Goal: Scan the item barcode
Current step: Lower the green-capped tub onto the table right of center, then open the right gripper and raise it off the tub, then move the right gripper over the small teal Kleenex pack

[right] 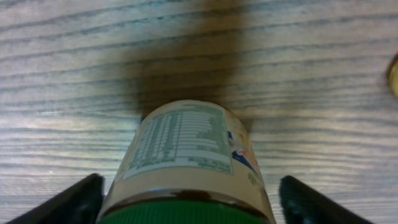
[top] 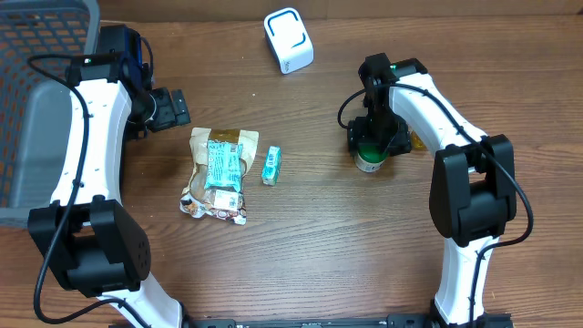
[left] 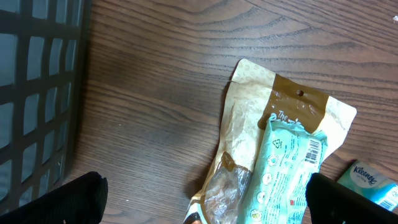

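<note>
Table [top: 328, 237]: wood grain, smooth, low sheen. Jar label [right: 180, 140]: printed paper; lid [right: 186, 216]: glossy green plastic. Pouch [left: 249, 106]: matt brown paper, creased. Packet [left: 286, 168]: shiny plastic film. Basket [left: 37, 93]: matt grey plastic. Scanner [top: 288, 40]: glossy white plastic.

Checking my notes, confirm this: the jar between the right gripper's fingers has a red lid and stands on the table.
Wrong on the lid: it is green, not red, per the right wrist view. The jar does stand on the table between the right gripper's fingers.
</note>
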You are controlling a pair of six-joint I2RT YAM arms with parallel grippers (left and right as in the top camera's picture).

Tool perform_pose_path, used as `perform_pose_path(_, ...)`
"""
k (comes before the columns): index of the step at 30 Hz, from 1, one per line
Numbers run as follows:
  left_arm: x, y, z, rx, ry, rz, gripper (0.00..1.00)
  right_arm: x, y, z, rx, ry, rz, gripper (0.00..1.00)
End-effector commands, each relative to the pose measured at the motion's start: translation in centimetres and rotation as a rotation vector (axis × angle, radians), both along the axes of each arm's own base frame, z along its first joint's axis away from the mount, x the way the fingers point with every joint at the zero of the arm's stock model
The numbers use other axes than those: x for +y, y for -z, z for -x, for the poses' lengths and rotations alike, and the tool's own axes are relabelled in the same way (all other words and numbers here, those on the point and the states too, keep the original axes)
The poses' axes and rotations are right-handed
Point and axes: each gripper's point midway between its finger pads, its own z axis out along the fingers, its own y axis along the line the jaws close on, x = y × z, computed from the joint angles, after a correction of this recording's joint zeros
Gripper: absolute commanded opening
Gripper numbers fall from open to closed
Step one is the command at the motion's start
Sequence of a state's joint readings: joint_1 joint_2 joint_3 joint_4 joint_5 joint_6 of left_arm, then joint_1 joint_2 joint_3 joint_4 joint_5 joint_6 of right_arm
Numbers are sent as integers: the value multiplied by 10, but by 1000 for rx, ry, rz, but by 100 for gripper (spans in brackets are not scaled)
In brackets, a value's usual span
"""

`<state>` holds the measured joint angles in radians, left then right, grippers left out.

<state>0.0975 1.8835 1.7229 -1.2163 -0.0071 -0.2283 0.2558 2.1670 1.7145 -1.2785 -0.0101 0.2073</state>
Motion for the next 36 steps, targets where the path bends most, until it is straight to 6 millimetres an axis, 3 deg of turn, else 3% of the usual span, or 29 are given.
perform_pose_path(1, -4, -2, 0, -3, 24, 4, 99, 1, -11, -8, -33, -3, 1, 100)
perform_pose_path(4, -4, -2, 0, -3, 24, 4, 100, 5, -30, -23, -87, -2, -13, 100)
perform_pose_path(5, -4, -2, 0, -3, 24, 4, 100, 9, -49, -38, -143, -1, -28, 100)
perform_pose_path(8, -4, -2, 0, -3, 24, 4, 100, 16, -83, -60, -240, -2, -55, 100)
perform_pose_path(13, -4, -2, 0, -3, 24, 4, 99, 45, -125, -75, -341, -36, -143, 100)
perform_pose_path(20, -4, -2, 0, -3, 24, 4, 100, 120, -135, -45, -250, -127, -425, 100)
perform_pose_path(26, -4, -2, 0, -3, 24, 4, 100, 149, -139, -28, -215, -181, -492, 100)
perform_pose_path(36, -4, -2, 0, -3, 24, 4, 100, 173, -139, -14, -193, -164, -492, 100)
